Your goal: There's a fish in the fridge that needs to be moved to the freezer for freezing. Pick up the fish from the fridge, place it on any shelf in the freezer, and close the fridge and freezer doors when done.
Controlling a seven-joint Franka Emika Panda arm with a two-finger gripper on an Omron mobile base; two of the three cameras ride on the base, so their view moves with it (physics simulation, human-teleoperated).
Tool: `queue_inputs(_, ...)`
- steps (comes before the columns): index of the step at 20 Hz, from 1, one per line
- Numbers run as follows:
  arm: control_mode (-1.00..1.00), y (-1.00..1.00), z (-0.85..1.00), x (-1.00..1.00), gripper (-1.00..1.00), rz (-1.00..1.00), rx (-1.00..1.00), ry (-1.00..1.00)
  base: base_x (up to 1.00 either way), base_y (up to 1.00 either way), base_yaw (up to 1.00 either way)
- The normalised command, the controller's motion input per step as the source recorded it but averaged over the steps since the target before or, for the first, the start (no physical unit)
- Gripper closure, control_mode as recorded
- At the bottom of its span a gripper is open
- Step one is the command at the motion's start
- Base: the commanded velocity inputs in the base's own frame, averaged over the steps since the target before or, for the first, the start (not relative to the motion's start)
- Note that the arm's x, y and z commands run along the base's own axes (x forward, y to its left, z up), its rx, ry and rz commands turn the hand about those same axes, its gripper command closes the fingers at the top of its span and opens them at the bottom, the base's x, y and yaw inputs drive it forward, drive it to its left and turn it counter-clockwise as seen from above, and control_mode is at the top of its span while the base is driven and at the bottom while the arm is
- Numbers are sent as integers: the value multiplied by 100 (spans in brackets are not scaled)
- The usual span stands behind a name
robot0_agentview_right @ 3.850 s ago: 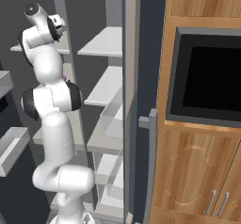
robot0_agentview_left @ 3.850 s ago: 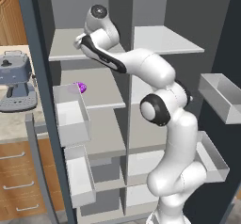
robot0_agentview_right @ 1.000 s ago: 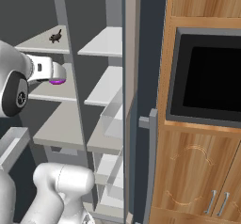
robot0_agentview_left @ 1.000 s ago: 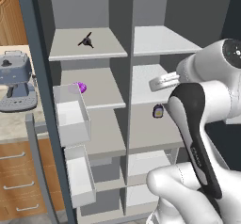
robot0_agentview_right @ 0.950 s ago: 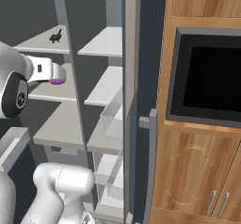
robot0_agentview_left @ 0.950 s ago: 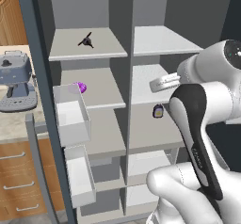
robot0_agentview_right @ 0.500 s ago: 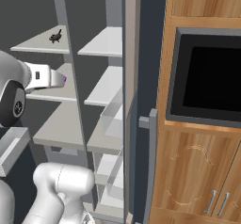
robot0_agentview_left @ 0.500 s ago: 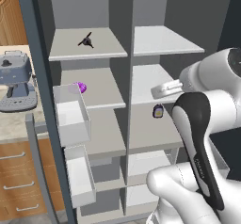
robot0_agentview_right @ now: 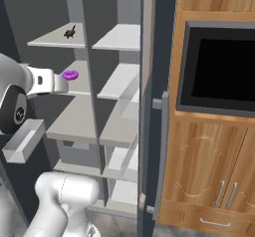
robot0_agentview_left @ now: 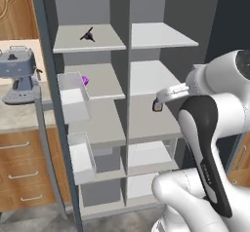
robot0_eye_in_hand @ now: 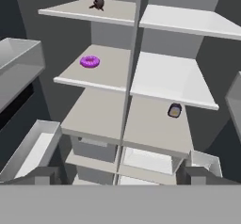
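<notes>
- Nearest, gripper (robot0_eye_in_hand: 120, 173) with fingers spread wide, holding nothing, well back from the shelves.
- Further, small dark bottle (robot0_eye_in_hand: 174, 110) on a middle shelf, purple ring (robot0_eye_in_hand: 89, 61) one shelf higher in the other compartment.
- Farthest, fish (robot0_eye_in_hand: 98, 3) lying on the top shelf above the ring.

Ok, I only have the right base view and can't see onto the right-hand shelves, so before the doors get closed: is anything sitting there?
Observer: Yes. A small dark bottle with a yellow label stands on the third pale grey shelf down on that side.
Operator: And is the gripper carrying anything?
Observer: No. In the hand view the gripper is open, its tips wide apart with nothing between them.
</notes>
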Motion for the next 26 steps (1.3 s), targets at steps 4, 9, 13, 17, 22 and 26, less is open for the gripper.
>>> queue_inputs(4, 100, 0, 0, 0, -100, 0, 0, 0, -24, 2, 0)
queue_inputs(9, 100, 0, 0, 0, -100, 0, 0, 0, -29, 28, 0)
queue_inputs(13, 100, 0, 0, 0, -100, 0, 0, 0, -23, -8, 0)
queue_inputs(17, 100, 0, 0, 0, -100, 0, 0, 0, -41, 6, 0)
queue_inputs(22, 100, 0, 0, 0, -100, 0, 0, 0, -54, 30, 0)
queue_inputs(26, 100, 0, 0, 0, -100, 0, 0, 0, -20, 17, 0)
